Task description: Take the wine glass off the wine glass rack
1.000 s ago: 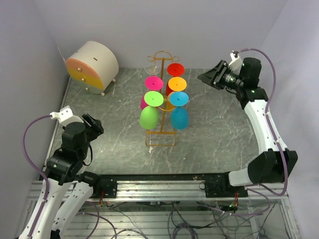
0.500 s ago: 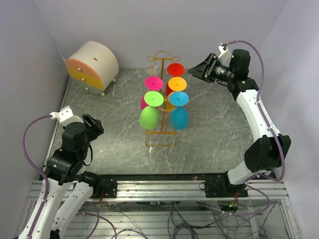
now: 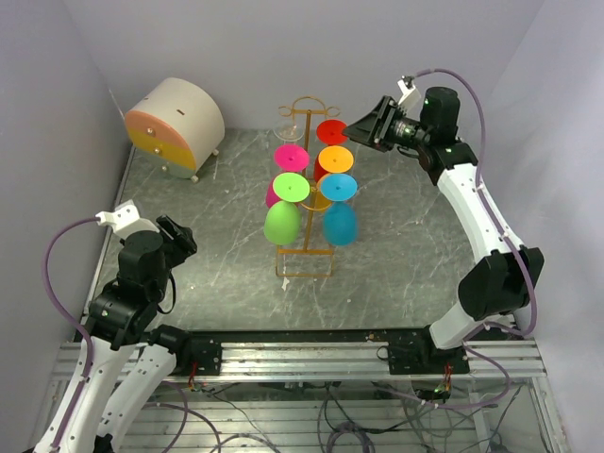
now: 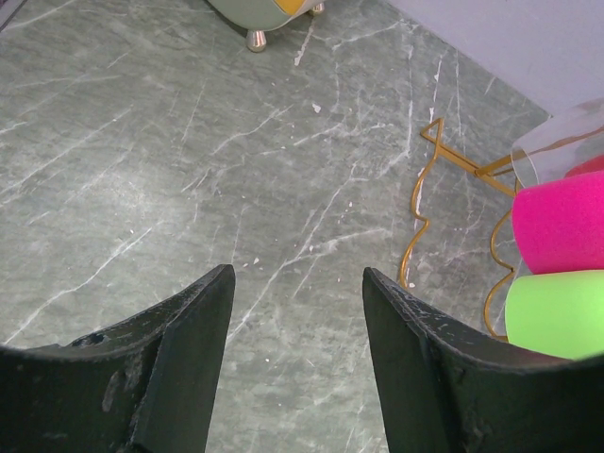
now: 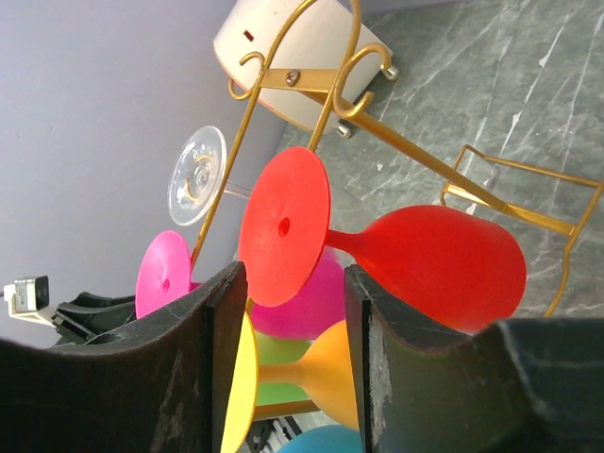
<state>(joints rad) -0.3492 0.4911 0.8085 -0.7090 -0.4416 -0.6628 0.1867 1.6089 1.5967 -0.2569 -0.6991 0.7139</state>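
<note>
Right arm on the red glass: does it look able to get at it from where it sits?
Probably yes. The right gripper has its jaws open and faces the foot of the red glass, with nothing between them. The orange glass hangs close beside it on the rack, so clearance looks tight.
</note>
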